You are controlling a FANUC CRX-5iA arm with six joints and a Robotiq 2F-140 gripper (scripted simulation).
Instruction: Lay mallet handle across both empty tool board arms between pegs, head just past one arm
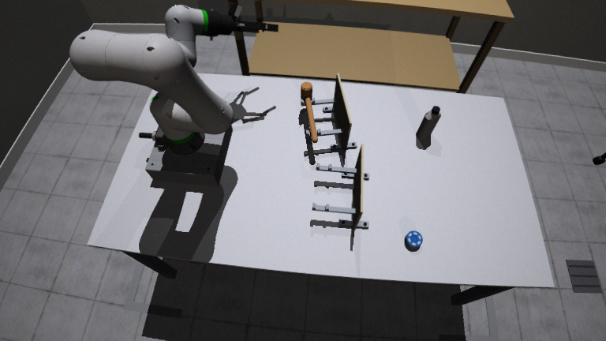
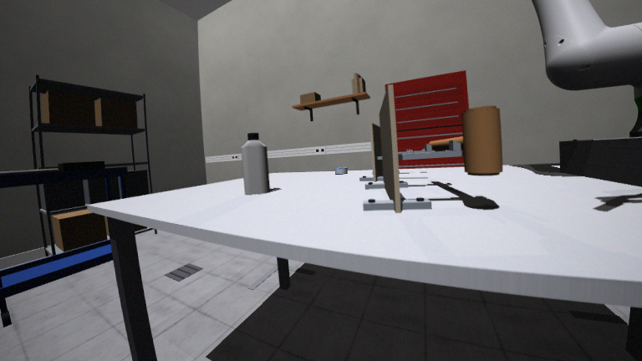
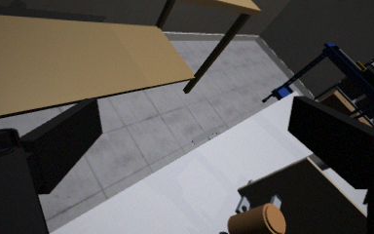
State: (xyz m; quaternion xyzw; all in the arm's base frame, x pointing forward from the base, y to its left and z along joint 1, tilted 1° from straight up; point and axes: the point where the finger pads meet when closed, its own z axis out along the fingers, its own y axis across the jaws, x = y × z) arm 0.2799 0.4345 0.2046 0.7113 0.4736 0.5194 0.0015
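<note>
So the desk [image 1: 447,238] was the big thing here, white top, with the arm [image 1: 133,58] bolted on a dark block at one end. The arm was folded up high, and its end effector [image 1: 263,27] sat well up and away from the desk's middle, pointing out toward the wooden shelf unit [image 1: 503,17] behind the desk. Its fingers were spread as wide as they go, holding nothing. My guess is it was parked up there to keep out of the way before reaching down.

Near the middle of the desk stood two tool boards. The full board [image 1: 342,111] was the one nearer the shelf unit, and the empty board [image 1: 358,183] stood just beside it, toward the desk's front edge, its two grey arms bare. Both faced the robot, which I'd say makes the reach easy.

The mallet [image 1: 308,114] lay across the full board's arms. Its round tan head [image 2: 481,139] hung just past the arm closest to the shelf unit, and a slim orange-brown handle ran back over the arms. The head looked like a plain short cylinder.

A grey bottle [image 1: 428,126] and a small blue roll [image 1: 413,239] sat on the far side of the boards.
</note>
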